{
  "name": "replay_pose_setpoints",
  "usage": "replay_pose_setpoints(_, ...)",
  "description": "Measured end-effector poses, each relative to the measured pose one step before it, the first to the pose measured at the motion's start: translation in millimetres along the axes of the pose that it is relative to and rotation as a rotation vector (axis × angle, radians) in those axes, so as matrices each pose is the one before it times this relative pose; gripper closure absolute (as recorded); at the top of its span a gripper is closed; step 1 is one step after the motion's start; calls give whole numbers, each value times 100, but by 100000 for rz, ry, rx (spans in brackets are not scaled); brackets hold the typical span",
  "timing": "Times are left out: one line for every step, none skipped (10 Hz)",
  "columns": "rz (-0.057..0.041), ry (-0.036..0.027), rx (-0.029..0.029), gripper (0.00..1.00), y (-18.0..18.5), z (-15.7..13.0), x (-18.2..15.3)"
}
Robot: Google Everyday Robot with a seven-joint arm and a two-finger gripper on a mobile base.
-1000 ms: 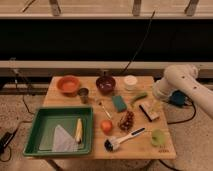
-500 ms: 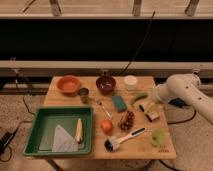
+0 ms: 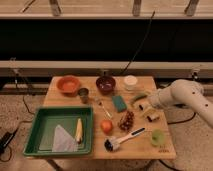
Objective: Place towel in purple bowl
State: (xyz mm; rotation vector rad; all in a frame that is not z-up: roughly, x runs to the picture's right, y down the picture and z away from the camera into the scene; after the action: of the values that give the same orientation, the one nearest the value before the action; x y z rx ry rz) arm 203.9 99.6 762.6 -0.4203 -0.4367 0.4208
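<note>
1. Tool (image 3: 148, 112): released, with nothing between the jaws. It hangs low over the counter (image 3: 57, 99), to the front right of the purple bowl (image 3: 105, 84). It sits at the end of the white arm (image 3: 182, 95), which reaches in from the bowl's right.
2. Green curved item (image 3: 140, 97): right of the bowl, just beside the tool.
3. Sponge (image 3: 119, 103): front right of the bowl, between bowl and tool.
4. White cup (image 3: 130, 81): just right of the bowl, in the same back row.
5. Dark red cluster (image 3: 127, 120) and orange fruit (image 3: 106, 126): in front of the bowl, beyond the sponge.
6. Brush (image 3: 120, 140): farther front of the bowl, near the counter's edge.
7. Metal cup (image 3: 83, 93): just front left of the bowl.
8. Orange bowl (image 3: 68, 84): left of the purple bowl.
9. Tray (image 3: 35, 131): front left of the bowl, well apart from it.
10. Towel (image 3: 64, 139): flat inside the tray, well apart from bowl and tool. The yellow cob (image 3: 78, 130) lies beside it, on the bowl's side.
</note>
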Motion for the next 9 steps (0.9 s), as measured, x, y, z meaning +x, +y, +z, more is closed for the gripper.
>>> replay_pose_setpoints(-935,-889,-1101,20,454,76,-469)
replay_pose_setpoints(-185,-46,-77,20,-19,68,-102)
replay_pose_setpoints(-40,9,-5,20,-15,16,-21)
replay_pose_setpoints(80,33,65,20,-2,-41,49)
replay_pose_setpoints(62,-3,66,20,-14,-33,23)
replay_pose_setpoints(-187,-33,-180,20,20,96,-103)
replay_pose_setpoints(154,241,155,20,6,29,139)
replay_pose_setpoints(566,-197,646,20,-41,20,63)
replay_pose_setpoints(5425,-1989,1803,20,447,-118,253)
